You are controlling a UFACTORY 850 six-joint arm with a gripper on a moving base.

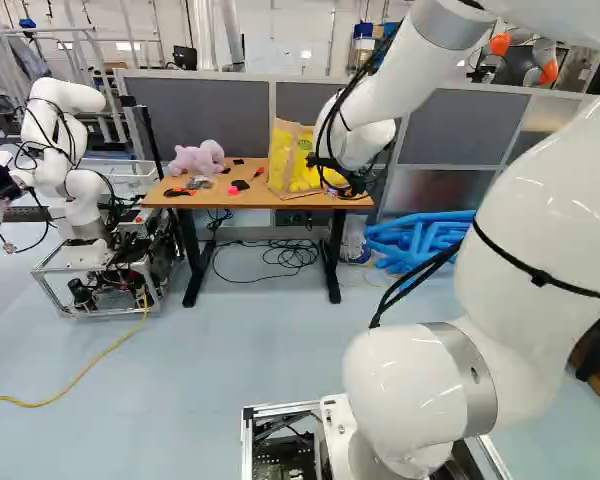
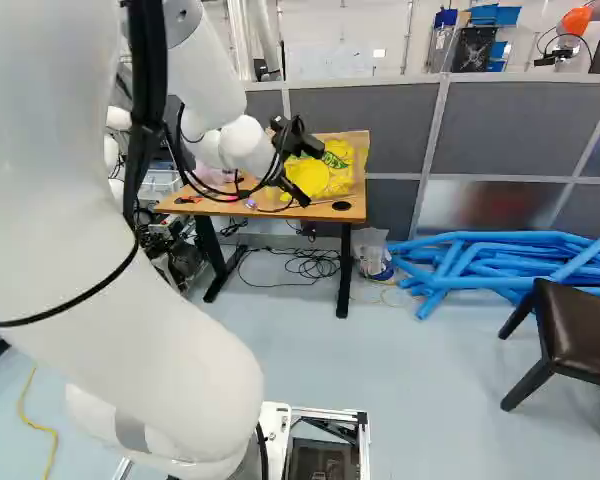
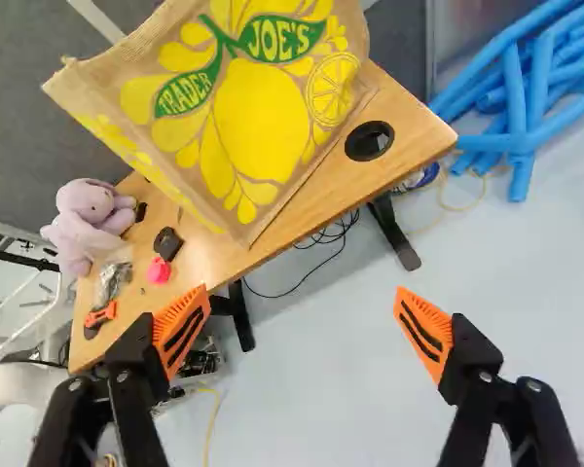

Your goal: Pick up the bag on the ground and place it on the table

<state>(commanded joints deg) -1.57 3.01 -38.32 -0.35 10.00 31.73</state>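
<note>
Wrist view: brown bag (image 3: 200,97), yellow lemon print, green leaves, standing on table (image 3: 409,125).

Grey partition panels (image 2: 520,129) — blue foam tubes (image 2: 500,260) heaped on pale floor (image 2: 430,400) — brown chair (image 2: 585,325).
</note>
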